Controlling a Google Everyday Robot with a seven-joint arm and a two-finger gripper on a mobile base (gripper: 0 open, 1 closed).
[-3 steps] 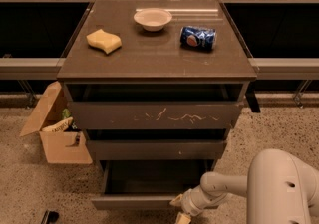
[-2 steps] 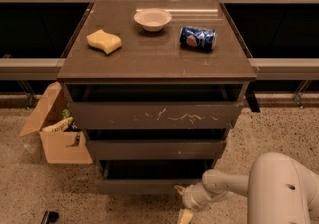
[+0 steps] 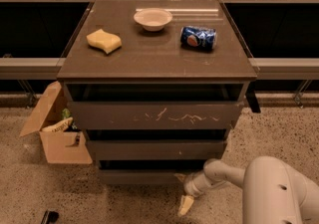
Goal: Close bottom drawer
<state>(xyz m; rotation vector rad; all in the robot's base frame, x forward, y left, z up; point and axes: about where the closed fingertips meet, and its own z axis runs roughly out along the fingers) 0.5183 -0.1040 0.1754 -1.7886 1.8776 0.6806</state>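
Observation:
The bottom drawer (image 3: pixel 139 175) is the lowest of three dark grey-brown fronts on the cabinet (image 3: pixel 157 66). Its plain front sits nearly flush under the middle drawer, with only a narrow dark gap above it. My gripper (image 3: pixel 185 199) is at the drawer's lower right, against the front's right end near the floor. A pale fingertip (image 3: pixel 185 205) points down toward the floor. My white arm (image 3: pixel 269 188) reaches in from the lower right.
On the cabinet top lie a yellow sponge (image 3: pixel 103 41), a white bowl (image 3: pixel 153 19) and a blue can (image 3: pixel 199 37) on its side. An open cardboard box (image 3: pixel 57 131) stands on the floor at the cabinet's left. The top drawer (image 3: pixel 154 114) has white scratches.
The bottom drawer has slid in from well open to almost shut. My gripper has moved in toward the cabinet with it.

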